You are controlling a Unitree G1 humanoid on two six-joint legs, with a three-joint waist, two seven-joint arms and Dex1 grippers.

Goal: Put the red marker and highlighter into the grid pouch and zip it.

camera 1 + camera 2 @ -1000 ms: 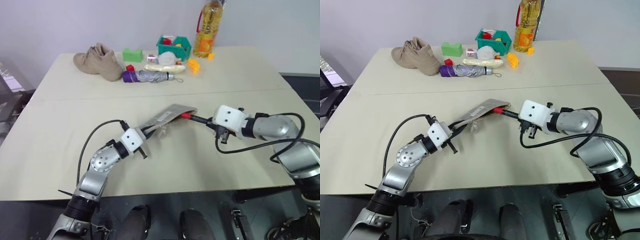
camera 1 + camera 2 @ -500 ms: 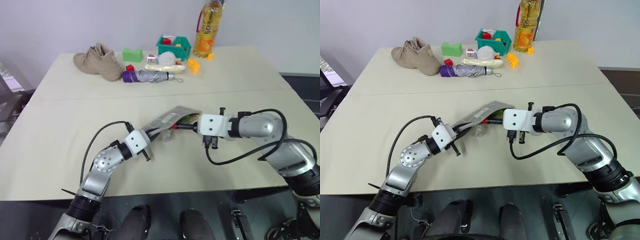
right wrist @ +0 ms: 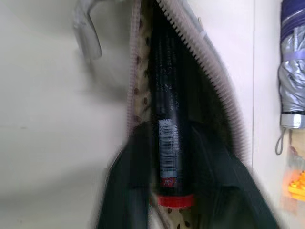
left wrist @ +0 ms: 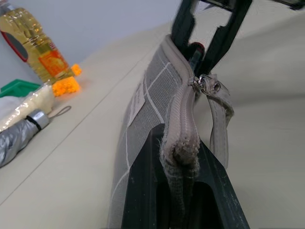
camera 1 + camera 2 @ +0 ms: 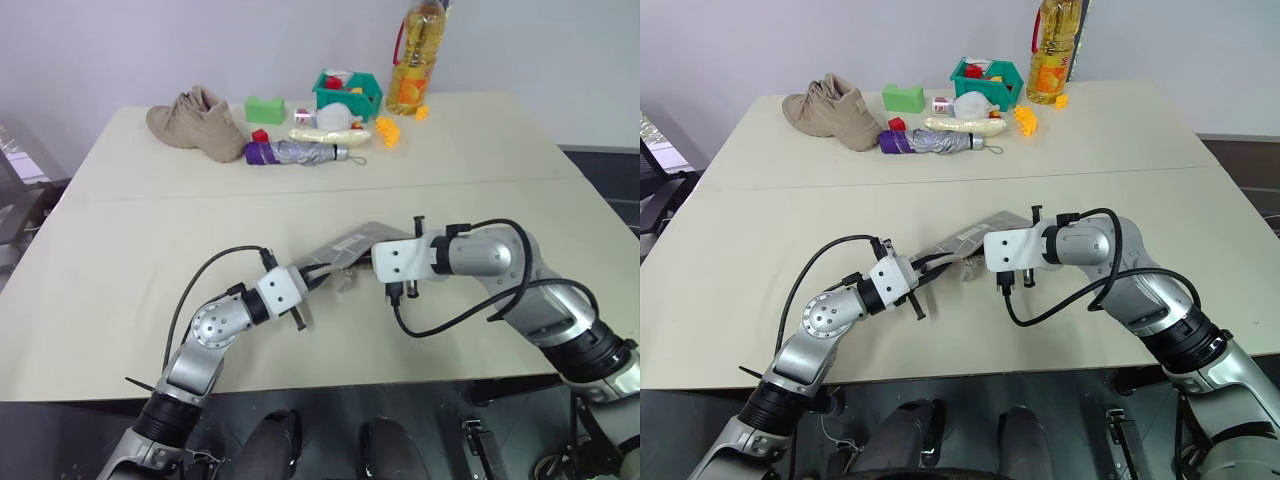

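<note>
Our left tool (image 4: 178, 191) pinches the grid pouch (image 4: 152, 100); our right tool (image 3: 176, 191), fingers spread, has the red marker (image 3: 167, 129) half inside. It could slide back out.

Illumination is even, diffuse and bright across the pale surface (image 5: 480, 160) in both head views. Shadows under the arms are soft and faint. The oil bottle (image 5: 412, 62) at the far edge shows translucent glow and small highlights. Head views are sharp to the corners, with no marked edge distortion. In the left wrist view, the grid pouch (image 4: 152, 114) is in focus; the background is softer. The right wrist view is blurred, its foreground dark; the umbrella (image 3: 291, 71) is soft.
</note>
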